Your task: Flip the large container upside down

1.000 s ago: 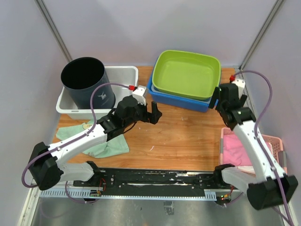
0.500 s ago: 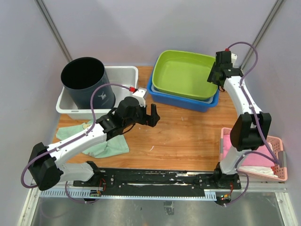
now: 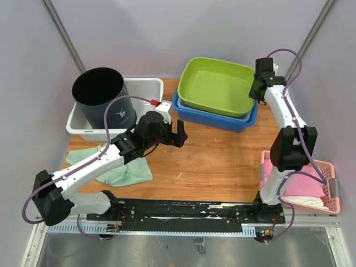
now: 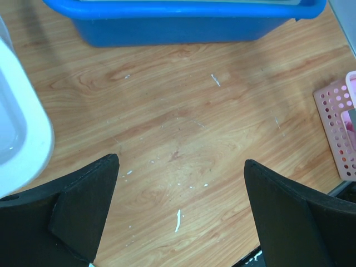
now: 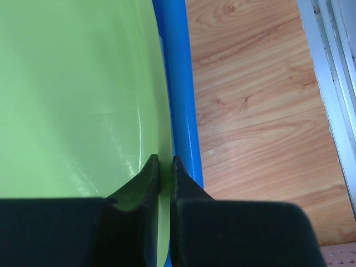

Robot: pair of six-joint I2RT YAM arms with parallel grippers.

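Observation:
The large container, a lime-green tub (image 3: 217, 86), sits nested in a blue tub (image 3: 214, 120) at the back of the table. My right gripper (image 3: 256, 90) is at the green tub's right rim. In the right wrist view its jaws (image 5: 164, 161) are shut on that thin green rim (image 5: 72, 100), with the blue tub's edge (image 5: 181, 111) just outside. My left gripper (image 3: 179, 134) hovers open over bare wood in front of the tubs. The left wrist view shows nothing between its fingers (image 4: 181, 161), and the blue tub (image 4: 183, 22) lies ahead.
A dark round bucket (image 3: 100, 97) stands in a white bin (image 3: 146, 89) at the back left. A green cloth (image 3: 119, 172) lies under the left arm. A pink basket (image 3: 303, 181) with pink cloth sits at the front right.
My right arm swung from the table's right side up to the green tub's right rim, and its jaws closed on the rim. The left arm barely moved.

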